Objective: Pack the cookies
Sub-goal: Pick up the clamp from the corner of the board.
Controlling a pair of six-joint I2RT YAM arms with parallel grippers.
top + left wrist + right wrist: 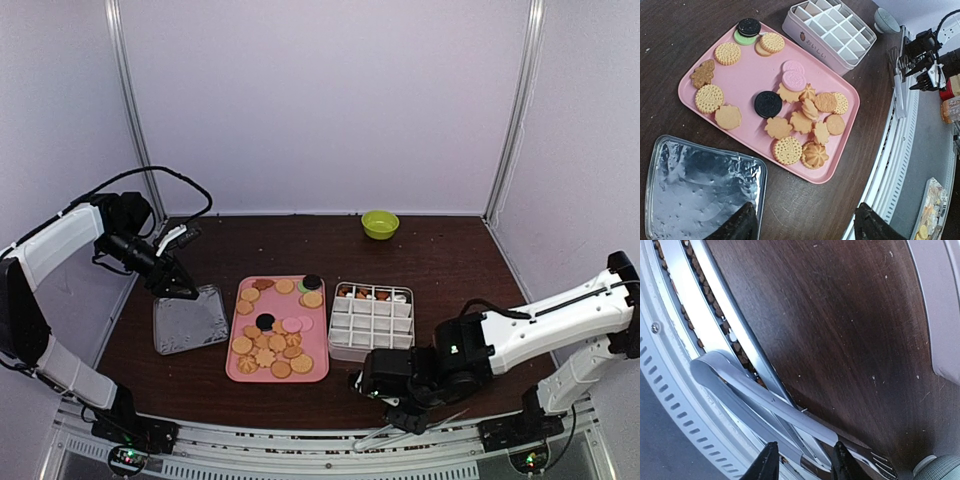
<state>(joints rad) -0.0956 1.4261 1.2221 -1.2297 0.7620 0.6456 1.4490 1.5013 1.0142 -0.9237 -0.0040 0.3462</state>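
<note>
Several cookies (pixel 275 345) lie on a pink tray (pixel 232 372) in the middle of the table: tan round and flower shapes, two pink, two black (pixel 790 120). A white divided box (pixel 365 352) stands right of the tray, with a few cookies (pixel 372 294) in its far row. My left gripper (pixel 178 290) hangs open over the corner of a foil tray (pixel 690 190), nothing between its fingers (pixel 742 225). My right gripper (pixel 805 462) sits low at the table's front edge, closing on the metal tongs (pixel 770 407), which reach over the rail (pixel 420 428).
A green bowl (pixel 380 223) stands at the back right. The foil tray (pixel 190 322) lies left of the pink tray. A metal rail (pixel 300 440) runs along the table's near edge. White walls close in the back and sides.
</note>
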